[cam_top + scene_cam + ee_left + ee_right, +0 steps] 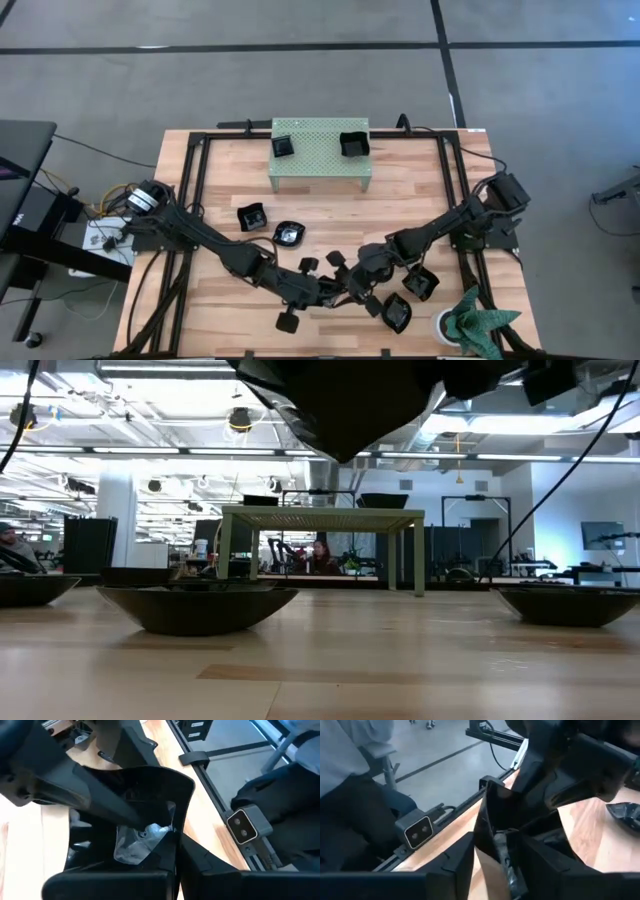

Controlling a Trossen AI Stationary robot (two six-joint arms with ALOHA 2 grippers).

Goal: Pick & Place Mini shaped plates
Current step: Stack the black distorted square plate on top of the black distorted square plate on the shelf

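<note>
Seen from above, both arms reach low across the tabletop point(220, 315) and meet near its six o'clock edge; the left arm runs in from nine o'clock, elbow bent, its left hand point(316, 303) pointing toward three o'clock; the right arm comes down from three o'clock, its right hand point(352, 283) pointing back toward nine o'clock, so the two hands touch or nearly touch over one spot.

Between them is a black plate point(150, 795), held on edge; the left hand's fingers are pressed together on its rim; the right hand's fingers point(540, 855) sit either side of the same plate point(495, 815), but whether they pinch it or stand loose I cannot tell.

Other mini plates lie around: two point(282, 146) on the pale green stand point(320, 160) at twelve o'clock, the second point(354, 144) toward its other end; two point(251, 215) near the centre, one of them round point(288, 235); two more point(420, 282) just beside the right forearm at four o'clock, the nearer point(397, 312) toward the edge.
</note>
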